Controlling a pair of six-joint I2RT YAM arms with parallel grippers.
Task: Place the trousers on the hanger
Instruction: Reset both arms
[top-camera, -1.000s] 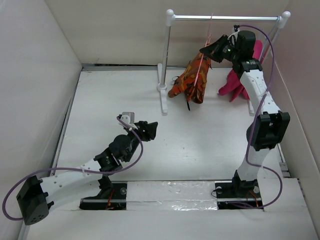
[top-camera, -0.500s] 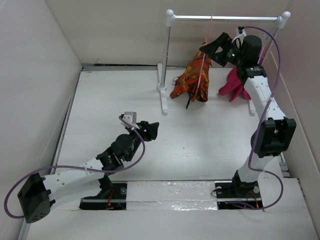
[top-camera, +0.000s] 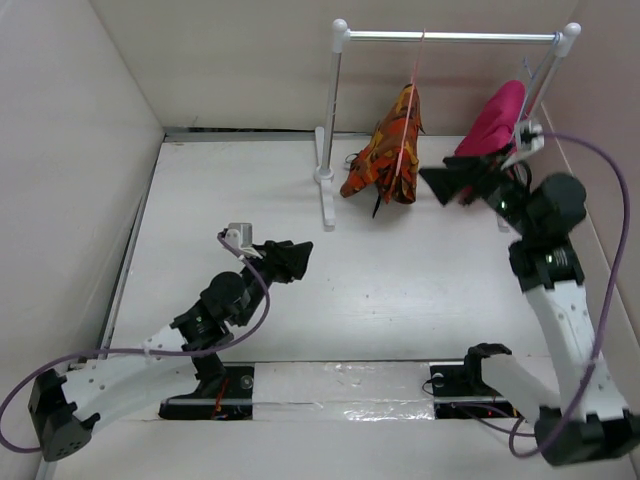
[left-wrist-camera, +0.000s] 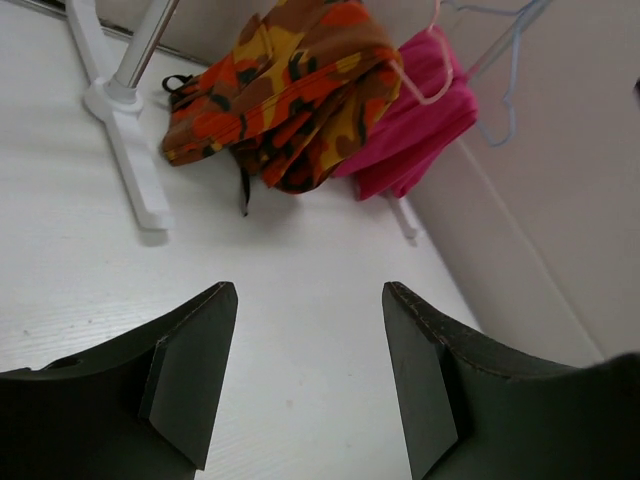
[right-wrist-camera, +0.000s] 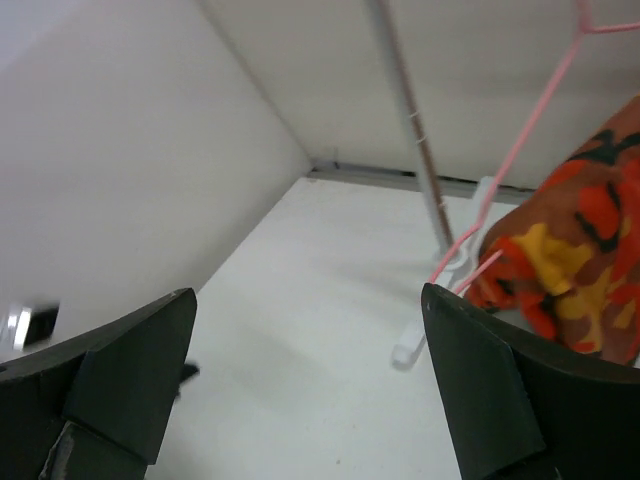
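Seen from above, a white table (top-camera: 400, 290) sits boxed in by plain pale walls (top-camera: 90, 120) on the left, the back and the right. At the back stands a white tube rail frame (top-camera: 450, 37). The hanger (top-camera: 412, 95) is hooked on its top bar, and the trousers (top-camera: 385, 160) are folded over it, drooping toward the tabletop. A magenta-pink garment (top-camera: 492, 120) hangs just to their right. The left gripper (top-camera: 300, 258) sits over the middle of the table, jaws apart and empty. The right gripper (top-camera: 440, 182) is raised near the pink garment, also spread and holding nothing. In the left wrist view, the two dark fingers (left-wrist-camera: 190, 380) stand wide over bare white surface, with the camouflage bundle (left-wrist-camera: 290, 100), the frame's foot (left-wrist-camera: 125, 150) and a pale grey-white wire hanger (left-wrist-camera: 510, 60) ahead. In the right wrist view, the fingers (right-wrist-camera: 130, 380) are wide apart. The salmon wire (right-wrist-camera: 530, 130) and the printed cloth (right-wrist-camera: 580, 260) lie at the right edge, and the frame's post (right-wrist-camera: 405, 110) rises before the corner of the room.
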